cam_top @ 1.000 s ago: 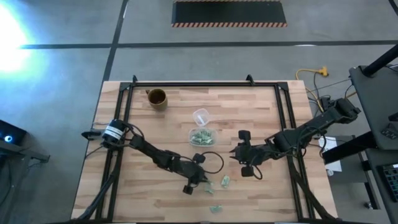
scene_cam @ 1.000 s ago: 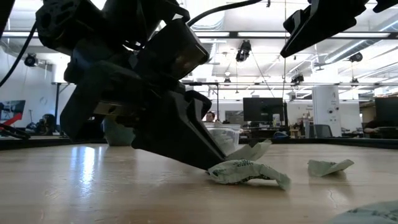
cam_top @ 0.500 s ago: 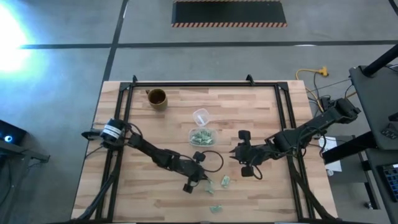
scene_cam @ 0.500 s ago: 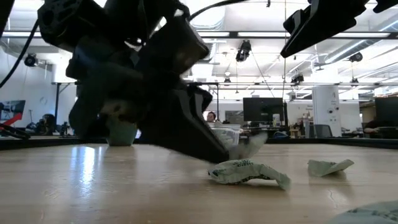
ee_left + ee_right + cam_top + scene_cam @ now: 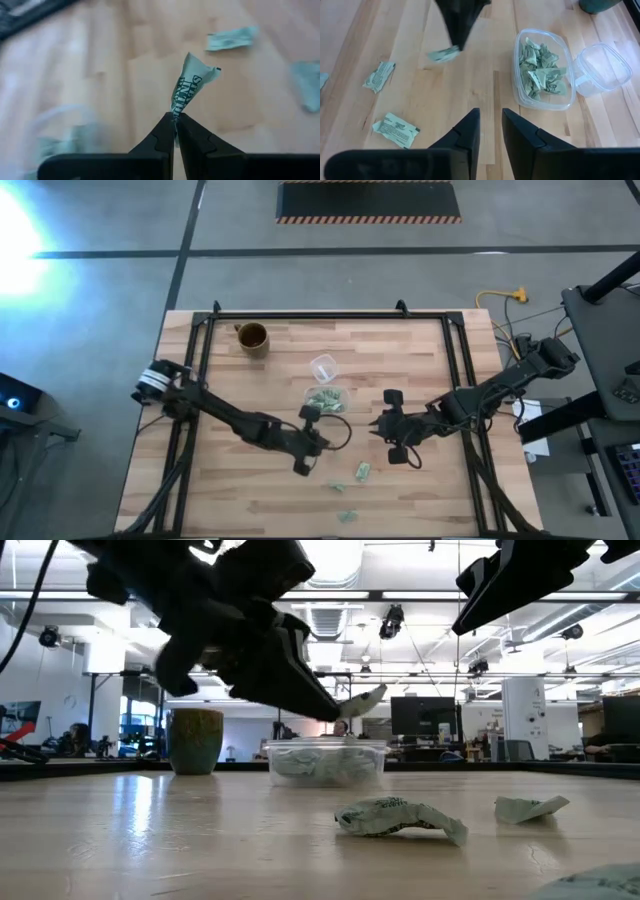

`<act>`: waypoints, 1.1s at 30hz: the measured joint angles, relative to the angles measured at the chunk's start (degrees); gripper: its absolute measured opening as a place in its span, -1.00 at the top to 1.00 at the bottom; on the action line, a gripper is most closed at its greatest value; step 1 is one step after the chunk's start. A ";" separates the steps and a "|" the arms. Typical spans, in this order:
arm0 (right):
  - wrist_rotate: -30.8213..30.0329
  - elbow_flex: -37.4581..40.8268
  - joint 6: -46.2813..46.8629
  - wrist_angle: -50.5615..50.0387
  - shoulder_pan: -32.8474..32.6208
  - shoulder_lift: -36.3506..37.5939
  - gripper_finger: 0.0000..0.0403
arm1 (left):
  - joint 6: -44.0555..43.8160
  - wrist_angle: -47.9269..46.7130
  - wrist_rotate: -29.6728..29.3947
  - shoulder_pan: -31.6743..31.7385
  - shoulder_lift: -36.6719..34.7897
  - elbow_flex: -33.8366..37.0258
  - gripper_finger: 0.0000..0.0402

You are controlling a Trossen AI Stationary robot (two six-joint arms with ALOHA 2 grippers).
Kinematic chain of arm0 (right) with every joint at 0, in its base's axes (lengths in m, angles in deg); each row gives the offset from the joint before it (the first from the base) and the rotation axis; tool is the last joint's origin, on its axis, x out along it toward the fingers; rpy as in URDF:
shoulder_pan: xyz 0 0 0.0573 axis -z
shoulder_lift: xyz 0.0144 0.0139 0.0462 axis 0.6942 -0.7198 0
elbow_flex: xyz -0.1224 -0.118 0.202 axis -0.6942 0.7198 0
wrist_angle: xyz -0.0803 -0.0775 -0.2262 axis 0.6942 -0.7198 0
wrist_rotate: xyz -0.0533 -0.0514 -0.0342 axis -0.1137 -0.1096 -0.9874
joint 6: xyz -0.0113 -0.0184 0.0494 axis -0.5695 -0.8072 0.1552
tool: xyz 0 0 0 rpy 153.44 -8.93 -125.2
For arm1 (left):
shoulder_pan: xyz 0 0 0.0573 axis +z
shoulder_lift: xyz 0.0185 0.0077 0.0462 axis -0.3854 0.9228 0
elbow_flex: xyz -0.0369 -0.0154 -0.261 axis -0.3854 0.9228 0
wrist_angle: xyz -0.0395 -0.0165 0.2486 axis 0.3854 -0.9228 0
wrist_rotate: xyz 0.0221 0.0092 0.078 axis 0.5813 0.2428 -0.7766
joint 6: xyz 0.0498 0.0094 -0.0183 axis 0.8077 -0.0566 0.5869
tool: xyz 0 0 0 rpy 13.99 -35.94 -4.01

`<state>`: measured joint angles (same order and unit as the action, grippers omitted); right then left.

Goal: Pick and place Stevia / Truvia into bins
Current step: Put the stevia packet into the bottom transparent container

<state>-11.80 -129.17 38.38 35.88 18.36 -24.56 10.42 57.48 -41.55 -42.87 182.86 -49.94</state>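
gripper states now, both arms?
Left hand: shut on a pale green paper packet, lifted off the table.
Right hand: open, holding nothing, waiting at mid-table.

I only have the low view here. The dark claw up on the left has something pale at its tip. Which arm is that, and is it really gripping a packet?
Observer: It's the left claw, shut on one packet by its end.
Operator: How full is the bin?
Observer: The bin already holds a heap of packets; the left claw is beside it, not above it.
Operator: Where's the right claw?
Observer: The right claw hangs open, holding nothing, on the other side of the bin.
Operator: Anything behind the bin?
Observer: An empty clear cup, touching it.
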 joint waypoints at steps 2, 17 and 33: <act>0.01 0.00 -0.02 -0.02 0.00 0.00 0.66 | 1.58 0.16 -3.70 0.05 -0.49 0.02 0.98; 0.00 0.00 -0.15 -0.02 0.00 0.00 0.66 | 2.46 -1.32 -14.77 7.55 -0.60 0.23 0.98; 0.00 0.01 -0.13 -0.01 0.00 0.00 0.66 | -1.64 -7.10 -16.23 10.95 -0.60 0.58 0.97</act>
<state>-11.80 -129.16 38.24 35.87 18.36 -24.56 8.78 50.38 -57.78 -31.92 182.27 -49.36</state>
